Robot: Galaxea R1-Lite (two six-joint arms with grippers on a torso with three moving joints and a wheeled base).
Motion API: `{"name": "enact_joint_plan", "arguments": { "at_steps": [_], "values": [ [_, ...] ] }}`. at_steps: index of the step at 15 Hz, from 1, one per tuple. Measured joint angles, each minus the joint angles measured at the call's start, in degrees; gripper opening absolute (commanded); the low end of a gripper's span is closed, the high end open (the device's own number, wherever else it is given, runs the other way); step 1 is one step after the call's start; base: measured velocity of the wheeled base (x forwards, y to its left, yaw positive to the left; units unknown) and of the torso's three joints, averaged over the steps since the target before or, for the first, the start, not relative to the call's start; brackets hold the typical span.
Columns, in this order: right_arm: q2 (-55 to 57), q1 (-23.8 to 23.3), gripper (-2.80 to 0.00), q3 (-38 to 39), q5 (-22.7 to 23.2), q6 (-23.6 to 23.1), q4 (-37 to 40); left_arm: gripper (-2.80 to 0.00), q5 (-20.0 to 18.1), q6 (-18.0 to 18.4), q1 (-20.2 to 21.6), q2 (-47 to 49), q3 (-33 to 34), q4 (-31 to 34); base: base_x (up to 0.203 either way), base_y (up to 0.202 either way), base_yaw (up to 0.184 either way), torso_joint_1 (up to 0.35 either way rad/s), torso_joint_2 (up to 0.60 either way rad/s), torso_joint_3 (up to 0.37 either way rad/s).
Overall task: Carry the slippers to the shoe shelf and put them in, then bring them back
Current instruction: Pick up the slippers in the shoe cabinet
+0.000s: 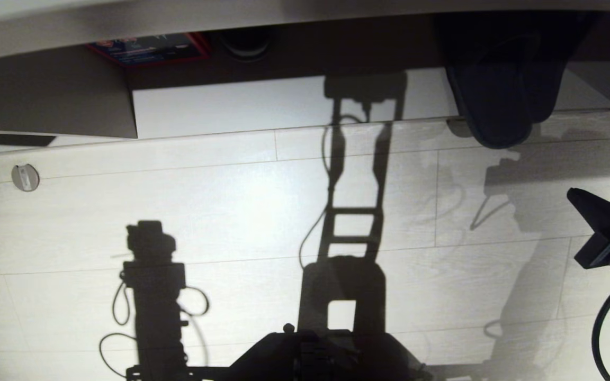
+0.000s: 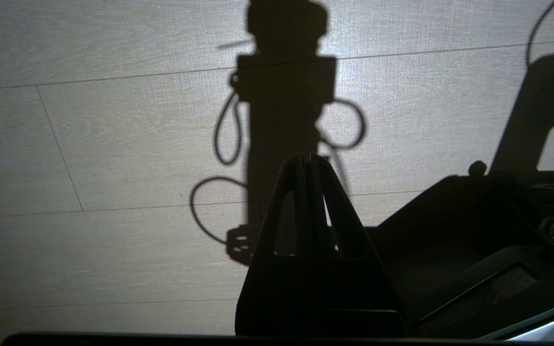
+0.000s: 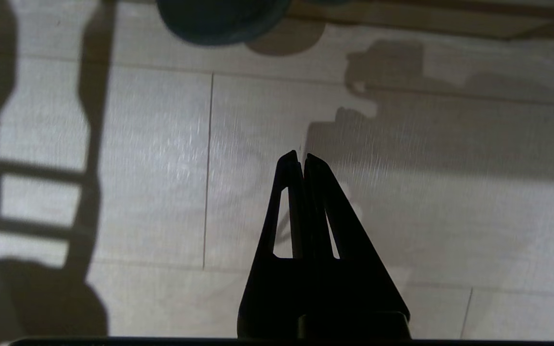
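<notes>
1. My right gripper (image 3: 302,156) hangs over the pale floor (image 1: 220,211), fingers pressed together, holding nothing.
2. Slippers (image 1: 495,100) sit at one o'clock, toes poking out from under the furniture.
3. My left gripper (image 2: 305,156) is also pressed together, empty.

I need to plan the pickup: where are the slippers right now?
In the head view the slippers lie at upper right, in the shoe shelf's opening, toes overhanging onto the floor, ahead of the right gripper.

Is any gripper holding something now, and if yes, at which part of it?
Nothing is held. The left gripper and right gripper are both shut on nothing; the slippers lie apart.
</notes>
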Motion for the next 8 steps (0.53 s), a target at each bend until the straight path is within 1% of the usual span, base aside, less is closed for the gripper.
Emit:
{"name": "enact_joint_plan", "arguments": {
  "at_steps": [3, 6, 8],
  "values": [
    [4.7, 0.0, -2.80, -2.8, 0.0, -0.5, -3.3, -2.80, 0.0, 0.0, 0.0, 0.0, 0.0, 0.0, 0.000, 0.000, 0.000, 0.000, 0.00, 0.000],
    [9.5, 0.0, -2.80, -5.6, 0.0, -1.0, -8.5, -2.80, 0.0, 0.0, 0.0, 0.0, 0.0, 0.0, 0.000, 0.000, 0.000, 0.000, 0.00, 0.000],
    [12.1, 0.0, -2.80, -8.2, 0.0, -1.4, -10.2, -2.80, 0.0, 0.0, 0.0, 0.0, 0.0, 0.0, 0.000, 0.000, 0.000, 0.000, 0.00, 0.000]
  ]
}}
